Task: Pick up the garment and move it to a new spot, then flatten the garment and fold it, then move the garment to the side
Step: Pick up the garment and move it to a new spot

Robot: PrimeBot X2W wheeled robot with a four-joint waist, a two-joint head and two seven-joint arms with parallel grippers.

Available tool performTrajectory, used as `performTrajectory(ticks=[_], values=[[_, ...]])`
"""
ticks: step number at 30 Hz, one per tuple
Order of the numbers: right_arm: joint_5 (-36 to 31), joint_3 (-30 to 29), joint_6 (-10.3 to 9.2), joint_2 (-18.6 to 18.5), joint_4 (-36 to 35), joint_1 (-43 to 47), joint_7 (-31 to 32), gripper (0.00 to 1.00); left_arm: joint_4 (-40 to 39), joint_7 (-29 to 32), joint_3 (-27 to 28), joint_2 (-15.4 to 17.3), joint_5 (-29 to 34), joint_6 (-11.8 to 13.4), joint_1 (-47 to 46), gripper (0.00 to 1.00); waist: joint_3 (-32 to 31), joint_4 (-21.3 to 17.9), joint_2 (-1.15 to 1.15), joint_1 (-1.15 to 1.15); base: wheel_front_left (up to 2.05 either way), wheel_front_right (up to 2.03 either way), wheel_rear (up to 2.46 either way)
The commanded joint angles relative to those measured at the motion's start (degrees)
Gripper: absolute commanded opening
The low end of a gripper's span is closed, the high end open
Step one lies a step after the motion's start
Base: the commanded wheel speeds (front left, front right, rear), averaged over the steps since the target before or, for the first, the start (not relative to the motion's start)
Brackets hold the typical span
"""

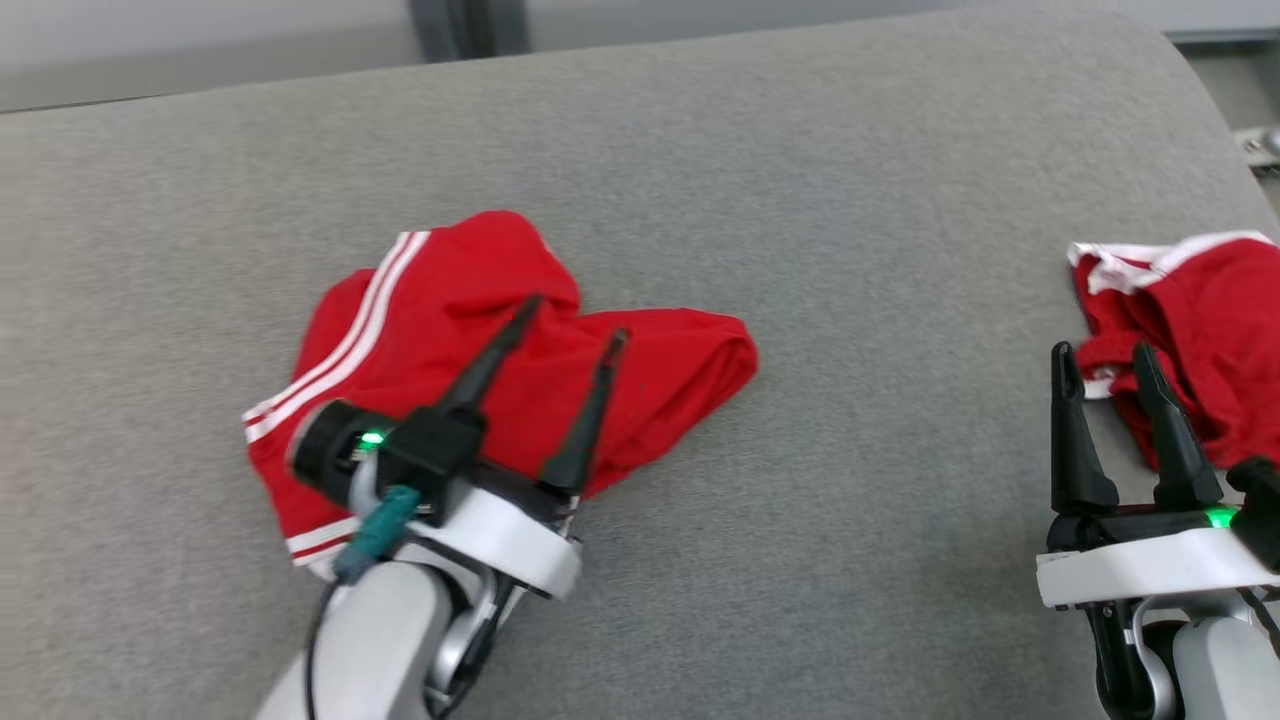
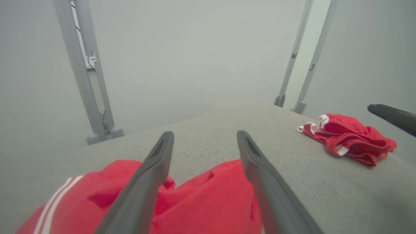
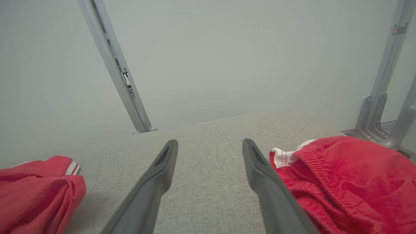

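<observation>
- The red shorts (image 1: pixel 430 300) (image 2: pixel 201 201) (image 3: pixel 35 188), with white side stripes, lie bunched and creased on the left half of the grey upholstered surface (image 1: pixel 850 200) (image 2: pixel 325 195) (image 3: pixel 211 195).
- The left gripper (image 1: pixel 574 318) (image 2: pixel 204 134) is over the shorts on that half of the surface. Its two dark fingers are spread apart with nothing between them. Whether their undersides brush the cloth is unclear.
- The right gripper (image 1: pixel 1102 352) (image 3: pixel 210 142) is over the right side of the surface. Its fingers are likewise spread wide and empty, with bare grey fabric showing between them.
- A second red garment (image 1: pixel 1200 320) (image 2: pixel 351 138) (image 3: pixel 351 175), with white trim and a gathered waistband, lies crumpled at the right edge of the surface. It is just beside the right gripper's outer finger.
- Grey metal posts (image 2: pixel 91 81) (image 3: pixel 113 65) stand beyond the far edge of the surface, in front of a pale wall.
</observation>
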Motion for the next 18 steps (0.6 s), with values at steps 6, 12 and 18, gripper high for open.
performTrajectory(ticks=[6,12,18], values=[[-1.3,-1.3,0.02,-0.4,-1.6,0.8,0.7,1.00,-3.6,-2.3,7.3,2.7,-1.5,5.6,2.4,1.00,-3.3,5.4,0.00,0.00,0.00,0.00,0.00],[-2.6,-1.5,0.02,-0.4,-2.5,2.3,1.4,1.00,-3.9,-4.3,12.9,5.3,-2.8,8.1,4.4,1.00,-5.6,8.1,0.00,0.00,0.00,0.00,0.00],[-4.0,-1.9,0.02,-0.4,-3.3,3.7,3.0,1.00,-4.1,-5.6,15.3,7.8,-2.1,7.8,7.4,1.00,-7.2,9.5,0.00,0.00,0.00,0.00,0.00]])
